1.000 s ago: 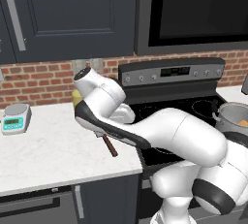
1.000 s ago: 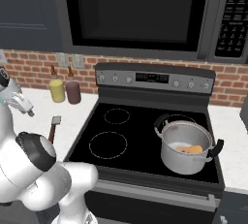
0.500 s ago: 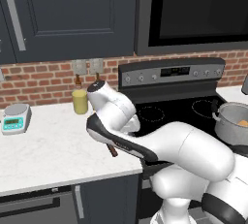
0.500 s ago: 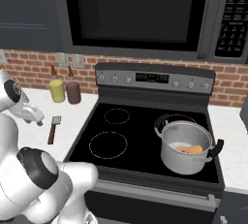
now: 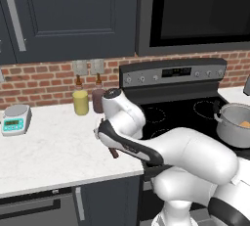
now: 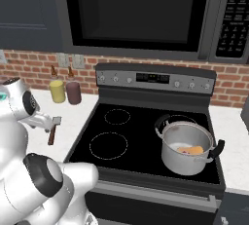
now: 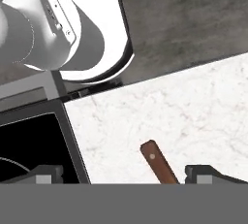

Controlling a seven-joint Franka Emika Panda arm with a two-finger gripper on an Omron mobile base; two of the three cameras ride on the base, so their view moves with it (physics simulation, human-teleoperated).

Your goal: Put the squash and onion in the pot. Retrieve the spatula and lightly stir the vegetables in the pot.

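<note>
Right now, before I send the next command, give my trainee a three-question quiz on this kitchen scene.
1. True or false: the squash already lies inside the pot.
2. What lies on the white counter between the open claw tips in the hand view? A) spatula B) jar C) scale
3. Fill in: the pot stands on the ____, at its front right.

Key: 1 true; 2 A, the spatula handle; 3 stove.
</note>
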